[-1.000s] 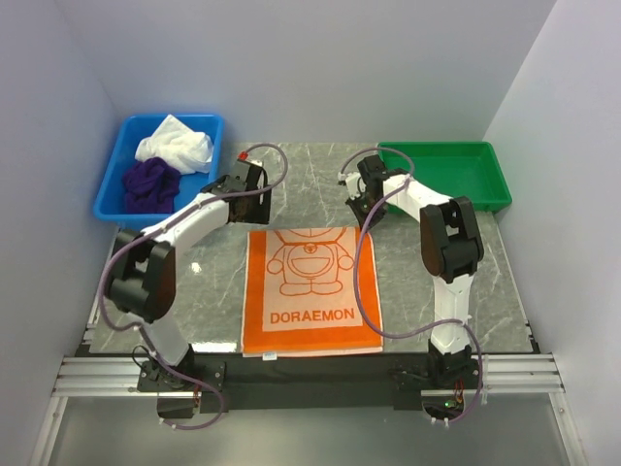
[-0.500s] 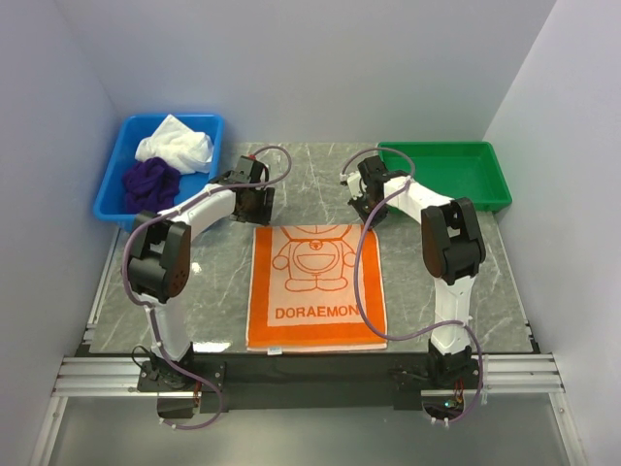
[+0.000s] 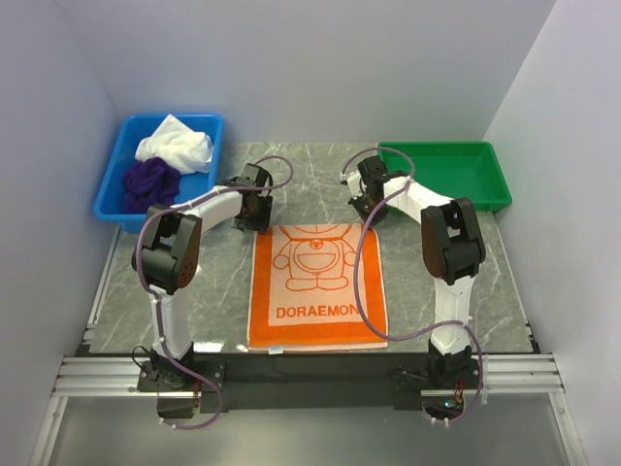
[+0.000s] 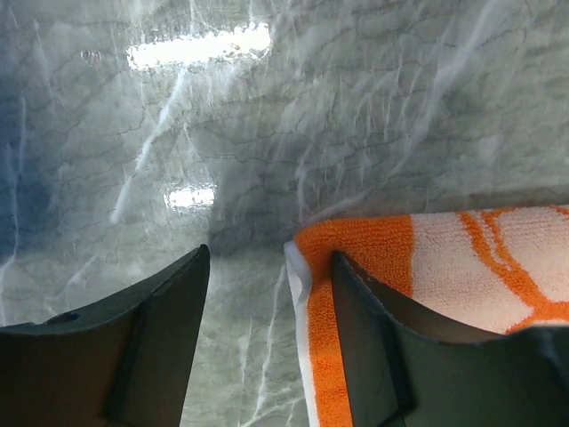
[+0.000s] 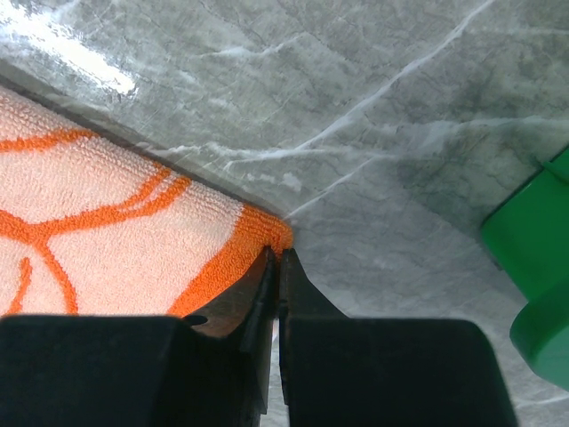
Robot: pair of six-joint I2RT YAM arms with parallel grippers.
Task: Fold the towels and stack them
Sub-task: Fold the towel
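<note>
The orange towel (image 3: 315, 286) with the Doraemon print lies flat on the marble table. My left gripper (image 3: 257, 216) is low at its far left corner and open. In the left wrist view the towel's corner edge (image 4: 311, 267) sits between the fingers of the left gripper (image 4: 270, 253), with the right finger (image 4: 364, 311) over the cloth. My right gripper (image 3: 367, 216) is shut on the far right corner (image 5: 267, 233); in the right wrist view its jaws (image 5: 277, 252) pinch the orange hem. The white towel (image 3: 175, 144) and the purple towel (image 3: 150, 183) lie crumpled in the blue bin.
The blue bin (image 3: 109, 209) stands at the back left, close to my left arm. A green tray (image 3: 446, 175) stands at the back right, beside my right arm. Grey walls close in both sides and the back.
My left gripper has moved down and right onto the orange towel's far left corner, and its jaws have narrowed. The towel has shifted slightly right. The right gripper has held still.
</note>
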